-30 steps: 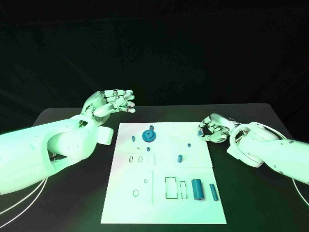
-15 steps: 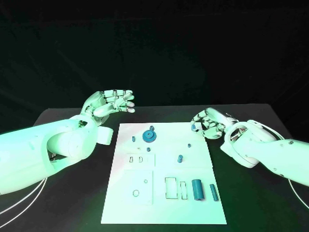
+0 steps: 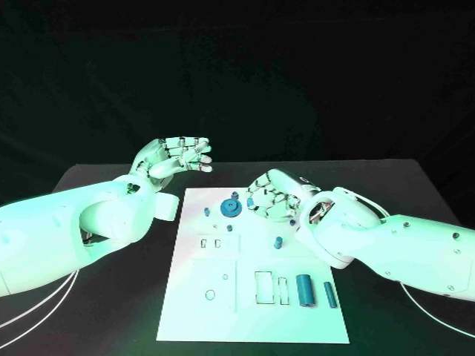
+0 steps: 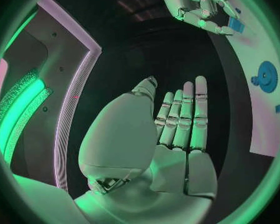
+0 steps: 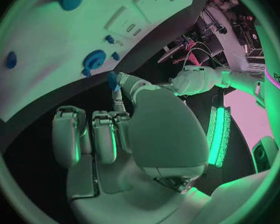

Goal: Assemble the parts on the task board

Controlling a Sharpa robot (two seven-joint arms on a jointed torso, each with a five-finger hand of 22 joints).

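The right robot hand [image 3: 272,194] hangs over the far end of the flat white task board [image 3: 261,326], pinching a small blue block-shaped part [image 5: 112,79] between thumb and fingertip. Just beside it a round blue toothed gear [image 3: 230,207] sits on the board. The left robot hand [image 3: 177,156] is raised off the board's far corner above the black worktop [image 3: 409,182], fingers nearly straight, holding nothing.
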